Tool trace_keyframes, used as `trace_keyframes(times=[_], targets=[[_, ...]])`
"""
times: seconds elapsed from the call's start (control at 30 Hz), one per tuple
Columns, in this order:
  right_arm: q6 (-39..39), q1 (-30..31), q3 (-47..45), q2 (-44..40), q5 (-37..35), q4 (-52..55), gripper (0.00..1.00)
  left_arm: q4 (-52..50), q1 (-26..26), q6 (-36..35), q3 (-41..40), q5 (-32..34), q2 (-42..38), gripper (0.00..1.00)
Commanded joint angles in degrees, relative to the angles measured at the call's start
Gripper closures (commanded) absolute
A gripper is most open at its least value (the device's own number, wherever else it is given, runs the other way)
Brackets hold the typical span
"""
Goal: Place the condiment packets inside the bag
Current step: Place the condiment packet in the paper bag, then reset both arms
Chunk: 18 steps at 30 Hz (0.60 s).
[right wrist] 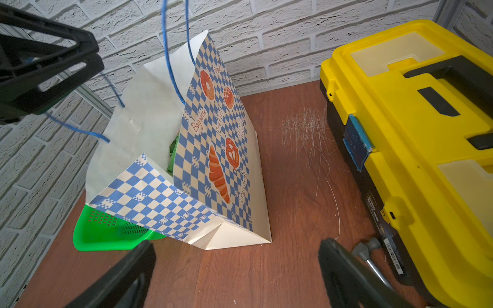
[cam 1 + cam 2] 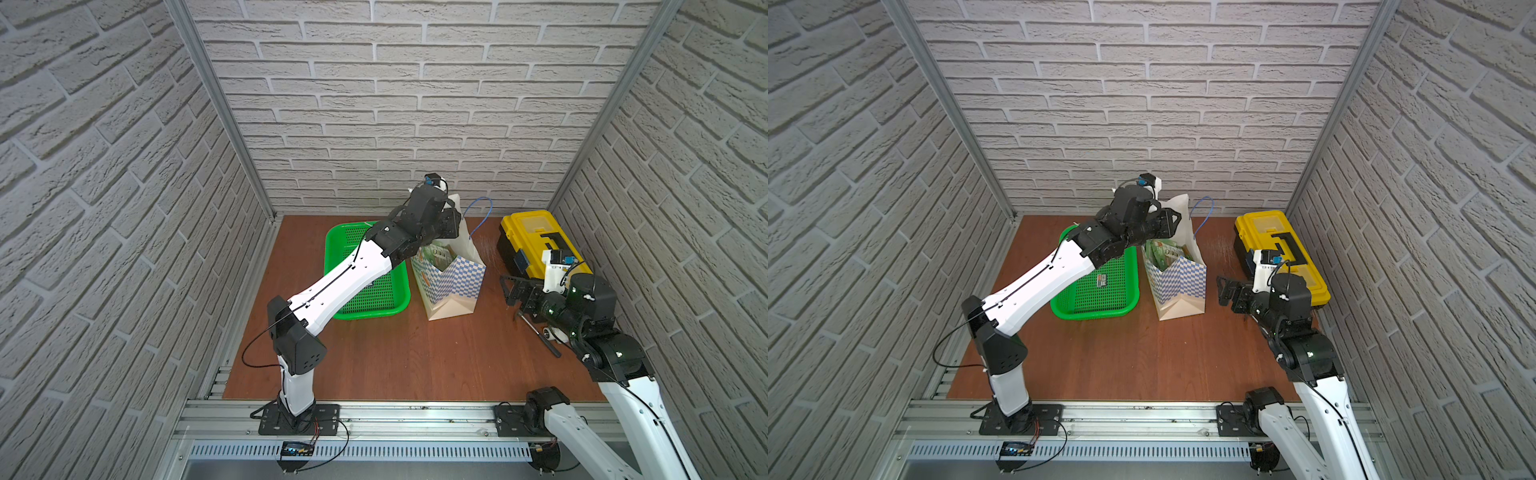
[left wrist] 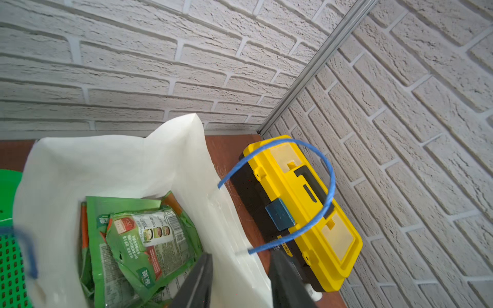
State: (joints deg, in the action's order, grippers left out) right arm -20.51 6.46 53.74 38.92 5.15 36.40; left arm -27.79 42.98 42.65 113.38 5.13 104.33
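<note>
The bag (image 2: 453, 278) (image 2: 1179, 282) stands upright in the middle of the table, blue-and-white checkered with orange pastry motifs (image 1: 213, 149) and white inside (image 3: 106, 160). Green condiment packets (image 3: 144, 240) (image 2: 436, 253) (image 2: 1165, 251) lie heaped in it. My left gripper (image 2: 451, 224) (image 2: 1167, 220) (image 3: 241, 256) hangs over the bag's mouth. Its jaws stand apart and hold nothing. My right gripper (image 2: 509, 291) (image 2: 1223, 289) (image 1: 237, 256) stands wide open low over the table, right of the bag, with nothing between its fingers.
A green perforated basket (image 2: 386, 299) (image 2: 1096, 299) sits left of the bag, with a small dark printed item (image 2: 1101, 280) on its floor. A yellow-and-black toolbox (image 2: 540, 241) (image 1: 413, 133) stands at the right wall. A metal tool (image 1: 373, 264) lies beside it.
</note>
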Motion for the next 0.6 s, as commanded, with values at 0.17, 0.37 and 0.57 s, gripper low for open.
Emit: trace_keyframes(times=[0.17,0.37,0.57], targets=[[1.8,-0.4,-0.5,-3.6,-3.6,1.7,0.01,6.7,1.1,-4.7,-11.4,-0.9,-14.0,0.52],[3.1,-0.4,0.8,-7.1,-6.0,5.2,0.01,6.9,1.8,-7.8,-21.5,2.5,-24.2,0.48],[4.5,-0.4,1.3,-11.8,-6.3,6.5,0.01,5.6,1.8,-12.1,-32.4,6.9,-35.1,0.4]])
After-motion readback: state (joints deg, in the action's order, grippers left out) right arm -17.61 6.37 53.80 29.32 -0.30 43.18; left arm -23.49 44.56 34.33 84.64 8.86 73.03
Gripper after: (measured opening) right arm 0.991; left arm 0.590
